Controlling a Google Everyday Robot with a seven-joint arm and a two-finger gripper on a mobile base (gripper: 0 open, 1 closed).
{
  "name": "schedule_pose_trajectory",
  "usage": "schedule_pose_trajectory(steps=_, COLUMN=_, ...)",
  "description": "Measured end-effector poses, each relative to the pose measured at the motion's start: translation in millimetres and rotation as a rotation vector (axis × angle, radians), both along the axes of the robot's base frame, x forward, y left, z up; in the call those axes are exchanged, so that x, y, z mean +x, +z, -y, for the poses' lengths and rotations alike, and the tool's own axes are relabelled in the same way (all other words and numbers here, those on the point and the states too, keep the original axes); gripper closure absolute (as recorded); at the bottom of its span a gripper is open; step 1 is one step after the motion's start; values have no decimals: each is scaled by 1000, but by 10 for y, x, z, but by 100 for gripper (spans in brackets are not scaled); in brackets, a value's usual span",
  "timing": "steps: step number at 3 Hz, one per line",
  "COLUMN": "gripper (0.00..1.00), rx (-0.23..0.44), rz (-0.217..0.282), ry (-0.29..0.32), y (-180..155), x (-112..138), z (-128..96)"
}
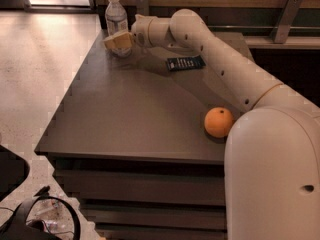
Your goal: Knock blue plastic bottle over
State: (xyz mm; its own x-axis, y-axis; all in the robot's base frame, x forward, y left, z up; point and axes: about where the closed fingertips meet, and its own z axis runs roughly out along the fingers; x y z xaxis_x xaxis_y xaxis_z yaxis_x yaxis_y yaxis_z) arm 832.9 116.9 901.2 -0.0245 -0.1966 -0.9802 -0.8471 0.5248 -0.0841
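The blue plastic bottle [116,20], clear with a white cap and pale label, stands upright at the far left corner of the dark table [125,119]. My gripper [118,42] reaches across the table on the white arm and sits right in front of the bottle's lower half, touching or almost touching it.
A dark flat packet [185,63] lies on the table right of the gripper, under the arm. An orange [218,122] sits near the table's right front. A wooden wall and rail run behind. Dark cables and gear [35,219] lie on the floor at the lower left.
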Motion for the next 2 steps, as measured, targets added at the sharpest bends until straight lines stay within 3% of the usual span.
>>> schedule_pose_trajectory(steps=1, gripper=18, rx=1, rz=0, ry=3, y=-2, x=-2, z=-24)
schedule_pose_trajectory(steps=2, gripper=42, rx=1, rz=-2, ry=7, y=-12, x=-6, z=-55)
